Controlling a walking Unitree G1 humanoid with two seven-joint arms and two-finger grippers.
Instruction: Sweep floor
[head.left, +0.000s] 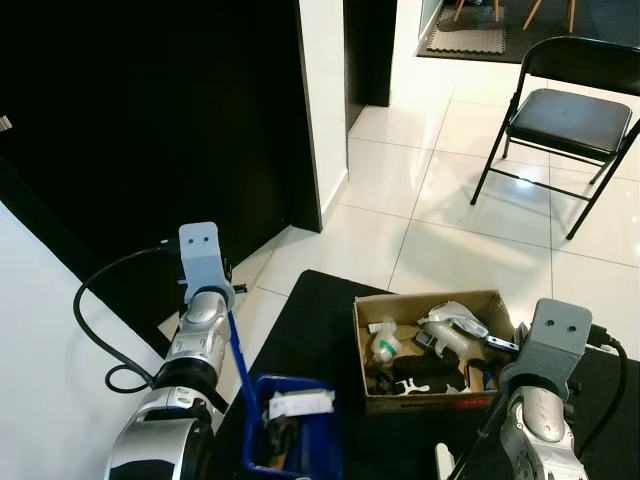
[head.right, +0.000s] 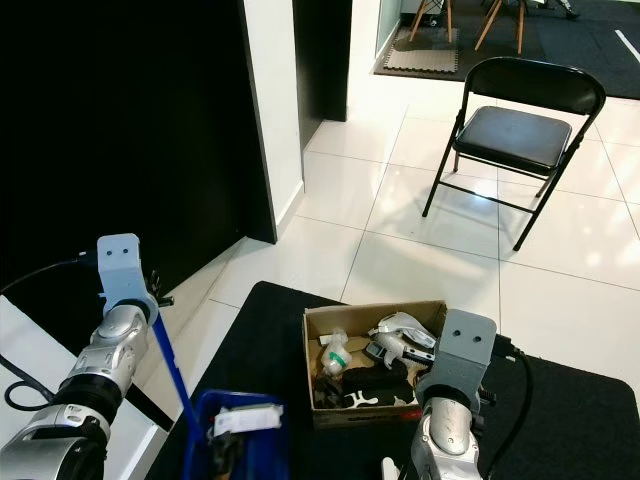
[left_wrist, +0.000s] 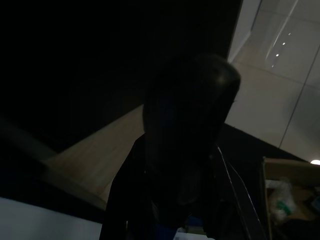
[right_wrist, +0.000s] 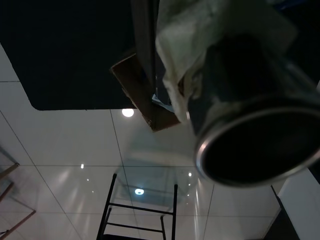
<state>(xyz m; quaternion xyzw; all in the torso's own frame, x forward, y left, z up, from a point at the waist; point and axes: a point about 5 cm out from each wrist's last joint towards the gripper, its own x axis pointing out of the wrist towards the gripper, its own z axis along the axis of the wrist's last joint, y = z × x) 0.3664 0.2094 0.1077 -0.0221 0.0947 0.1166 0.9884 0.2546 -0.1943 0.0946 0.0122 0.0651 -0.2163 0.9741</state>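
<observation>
Here 1 blue dustpan (head.left: 290, 430), 1 cardboard box (head.left: 432, 352), 1 folding chair (head.left: 566, 118); both grippers' grip unclear.

Mat (head.left: 320, 300): we see it on the floor (head.left: 440, 200), just before us.
Box (head.left: 430, 352): on the mat, right of the dustpan (head.left: 295, 430).
Chair (head.left: 565, 125): on the floor, behind the box, well apart.
Wall (head.left: 320, 100): left, behind the mat.
</observation>
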